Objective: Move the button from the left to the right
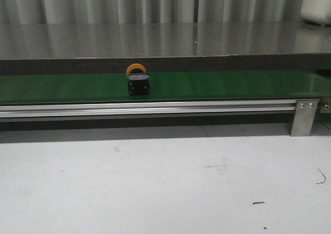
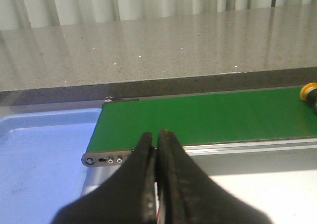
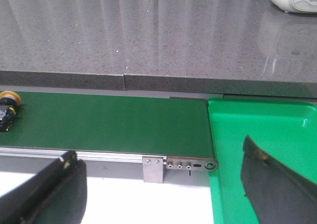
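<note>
Seemingly midway: the small black-bodied, orange-capped button (image 1: 138, 80) sits mid-belt on the green conveyor belt (image 1: 232, 85); left fingers (image 2: 148, 177) closed, empty; right fingers (image 3: 270, 177) wide apart, empty.

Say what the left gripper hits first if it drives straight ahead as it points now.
Probably the near aluminium rail and the green belt just behind it, near the belt's end. The left gripper has shut jaws; the button sits well off that line. Height is unclear.

Behind everything we see a pale corrugated wall (image 1: 155, 3) with vertical ribs. In front of it runs a long grey speckled stone counter (image 1: 155, 40) (glossy enough to mirror the wall's ribs). Nearest us lies the white bench (image 1: 155, 187), scuffed with a few dark marks under soft, even light.
</note>
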